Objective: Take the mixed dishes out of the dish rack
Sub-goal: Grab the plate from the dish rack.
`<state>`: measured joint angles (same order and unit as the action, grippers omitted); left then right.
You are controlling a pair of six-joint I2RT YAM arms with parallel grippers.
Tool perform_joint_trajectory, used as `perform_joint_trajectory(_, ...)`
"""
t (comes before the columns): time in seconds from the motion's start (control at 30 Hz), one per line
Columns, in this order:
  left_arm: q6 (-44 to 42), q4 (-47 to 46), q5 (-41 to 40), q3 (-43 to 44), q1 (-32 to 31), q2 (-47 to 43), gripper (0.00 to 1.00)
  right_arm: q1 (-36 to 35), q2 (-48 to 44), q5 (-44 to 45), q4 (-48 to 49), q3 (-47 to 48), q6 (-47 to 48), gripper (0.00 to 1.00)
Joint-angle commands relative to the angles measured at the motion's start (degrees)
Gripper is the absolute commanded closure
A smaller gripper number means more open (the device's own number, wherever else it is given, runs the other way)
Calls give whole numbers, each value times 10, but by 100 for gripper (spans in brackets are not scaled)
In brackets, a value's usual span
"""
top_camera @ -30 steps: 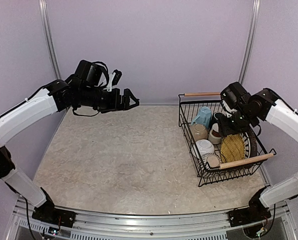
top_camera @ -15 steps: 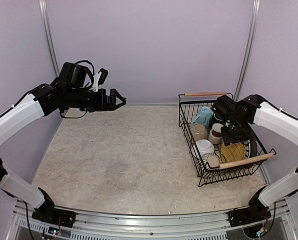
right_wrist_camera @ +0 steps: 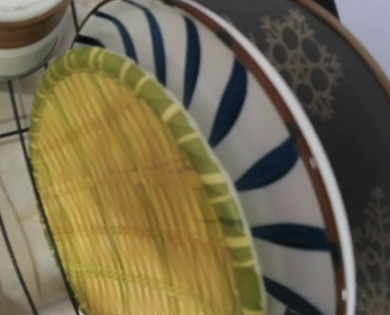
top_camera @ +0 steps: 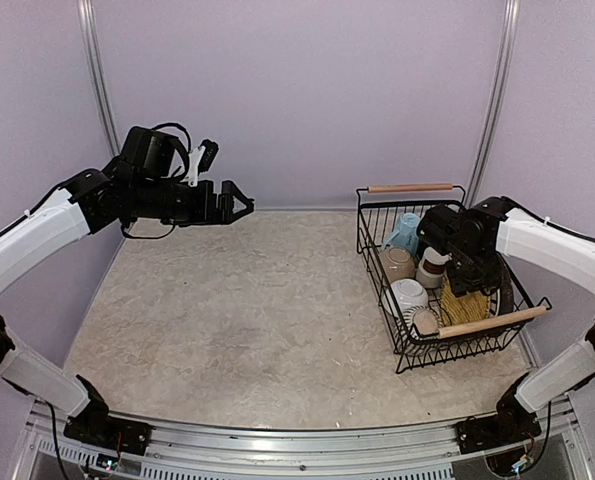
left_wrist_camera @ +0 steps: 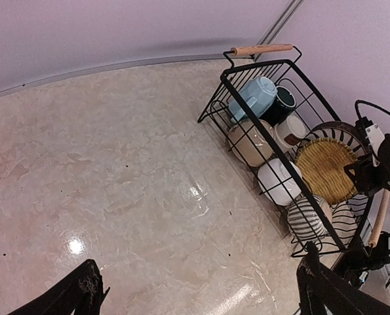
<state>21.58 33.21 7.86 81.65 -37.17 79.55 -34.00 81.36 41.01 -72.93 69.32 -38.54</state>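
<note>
The dish rack [top_camera: 372, 250] stands at the right, a black wire basket with wooden handles [left_wrist_camera: 261, 49]. It holds a light blue mug [top_camera: 405, 232], a dark green mug [left_wrist_camera: 285, 102], a brown-white cup [right_wrist_camera: 18, 26], a white bowl [top_camera: 407, 296], a striped grey bowl [left_wrist_camera: 307, 216] and upright plates. My right gripper [top_camera: 467, 272] reaches down into the rack at the plates. Its fingers are hidden, and its camera looks closely at a woven yellow-green plate [right_wrist_camera: 129, 197], a blue-striped plate [right_wrist_camera: 260, 144] and a dark patterned plate [right_wrist_camera: 352, 131]. High over the table's far left, my left gripper [top_camera: 239, 208] is open and holds nothing.
A beige cup [left_wrist_camera: 247, 143] sits in the rack beside the white bowl. The marbled tabletop [top_camera: 247, 320] stretches left of the rack. Lilac walls close the back and both sides.
My left arm has drawn back to the left and stayed open. My right arm has dipped lower into the rack, closer to the upright plates.
</note>
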Motion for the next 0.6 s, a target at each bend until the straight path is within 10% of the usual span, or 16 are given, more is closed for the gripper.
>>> perform_joint_trajectory(0.0,-5,-2,4,-3,-2,-8,1,-4,23,28,-11,-11,-26,45)
perform_joint_trajectory(0.27,-7,1,7,-1,-2,-17,1,-4,38,23,22,-29,-18,46)
perform_joint_trajectory(0.57,-9,25,17,18,2,-3,1,-1,-14,-35,120,-62,48,77)
